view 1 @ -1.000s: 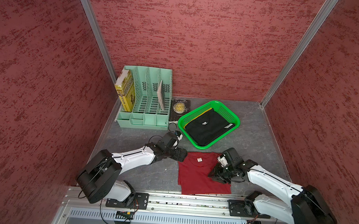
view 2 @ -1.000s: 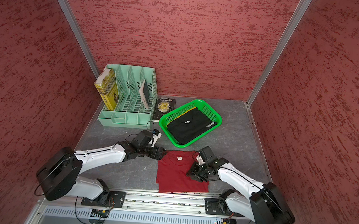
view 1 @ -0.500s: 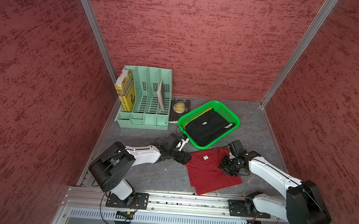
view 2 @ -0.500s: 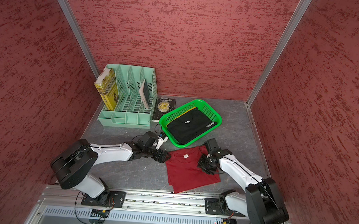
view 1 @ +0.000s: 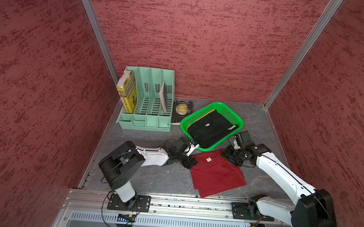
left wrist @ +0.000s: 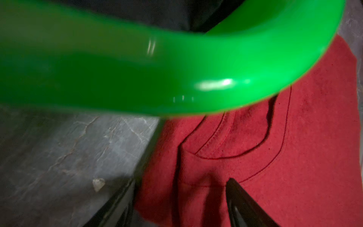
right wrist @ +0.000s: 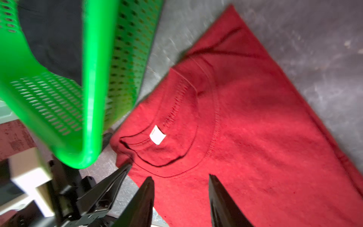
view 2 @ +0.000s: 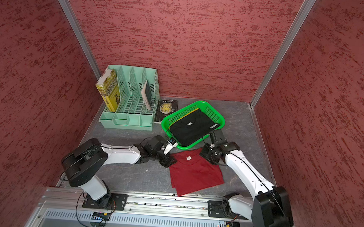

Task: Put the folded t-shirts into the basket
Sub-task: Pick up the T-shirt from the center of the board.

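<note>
Dark red t-shirt lies on the worktop, lower centre, just below the basket holding the black t-shirt. Left gripper and right gripper straddle its collar corners, jaws parted. A shallow pinch may unfold it mid-lift.

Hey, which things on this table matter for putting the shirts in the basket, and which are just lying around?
For the job:
- red shirt, on the table
- black shirt, in the basket
- yellow shirt, an edge showing under the black one

Lying about:
- organizer
- yellow book and thin book, standing in it
- black book, flat beside it
</note>
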Tool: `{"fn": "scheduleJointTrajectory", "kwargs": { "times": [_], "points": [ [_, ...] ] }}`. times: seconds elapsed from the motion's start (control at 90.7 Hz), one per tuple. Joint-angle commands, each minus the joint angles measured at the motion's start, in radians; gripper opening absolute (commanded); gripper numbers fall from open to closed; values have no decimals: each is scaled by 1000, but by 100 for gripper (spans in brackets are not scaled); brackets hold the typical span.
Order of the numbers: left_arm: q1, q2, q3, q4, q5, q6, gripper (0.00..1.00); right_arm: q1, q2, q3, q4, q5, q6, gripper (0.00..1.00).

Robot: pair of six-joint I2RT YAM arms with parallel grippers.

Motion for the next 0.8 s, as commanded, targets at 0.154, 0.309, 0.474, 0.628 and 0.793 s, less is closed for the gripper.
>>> {"fn": "scheduleJointTrajectory", "kwargs": {
  "times": [0.154, 0.309, 0.474, 0.628, 0.793],
  "points": [
    [-43, 3, 5, 24, 18, 62, 13, -19, 40, 73, -13, 73, 8, 57],
    [-200, -63, -31, 59, -142, 156, 4, -43, 87, 90, -4, 90, 36, 63],
    [-342, -105, -34, 100, -329, 275, 0, -73, 125, 92, -19, 139, 72, 64],
    [-456, -107, -13, 126, -464, 387, 0, -103, 159, 88, -4, 147, 59, 63],
    [-518, -93, 19, 132, -508, 435, 0, -104, 227, 95, 50, 119, 5, 64]
  ]
}}
